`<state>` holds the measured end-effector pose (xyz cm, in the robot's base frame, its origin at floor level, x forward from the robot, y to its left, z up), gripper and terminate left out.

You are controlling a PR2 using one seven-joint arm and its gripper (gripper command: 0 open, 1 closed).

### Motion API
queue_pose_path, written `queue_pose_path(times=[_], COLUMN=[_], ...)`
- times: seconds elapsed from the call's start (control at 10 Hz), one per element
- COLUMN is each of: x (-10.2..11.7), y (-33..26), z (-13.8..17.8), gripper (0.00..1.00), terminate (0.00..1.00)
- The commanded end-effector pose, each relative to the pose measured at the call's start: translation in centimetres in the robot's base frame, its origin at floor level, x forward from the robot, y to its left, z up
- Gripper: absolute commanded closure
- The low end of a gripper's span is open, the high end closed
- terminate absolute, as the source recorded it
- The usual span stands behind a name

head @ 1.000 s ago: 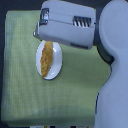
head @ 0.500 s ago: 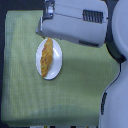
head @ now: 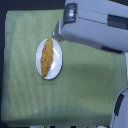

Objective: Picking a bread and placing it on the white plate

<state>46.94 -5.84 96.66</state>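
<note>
Since the earlier frame, your arm has drawn back toward the exterior view's right, uncovering the plate's upper edge. You have a green cloth (head: 85,85) covering the table. Your gripper (head: 56,34) hangs just beyond the white plate's upper right edge; you cannot tell how its jaws stand. Your bread (head: 47,55) lies lengthwise on that plate, free of the gripper.
</note>
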Motion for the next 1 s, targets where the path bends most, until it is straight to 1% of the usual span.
queue_pose_path(times=[0.0,0.1,0.3,0.5,0.8,0.9], x=[0.4,-0.1,-0.4,-0.7,-0.6,-0.3], y=[-11.9,-14.0,-16.0,-18.6,-19.3,-19.5], z=[1.4,1.4,1.0,0.0,-1.1,-1.3], gripper=[0.00,0.00,0.00,0.00,0.00,0.00], terminate=[0.00,0.00,0.00,0.00,0.00,1.00])
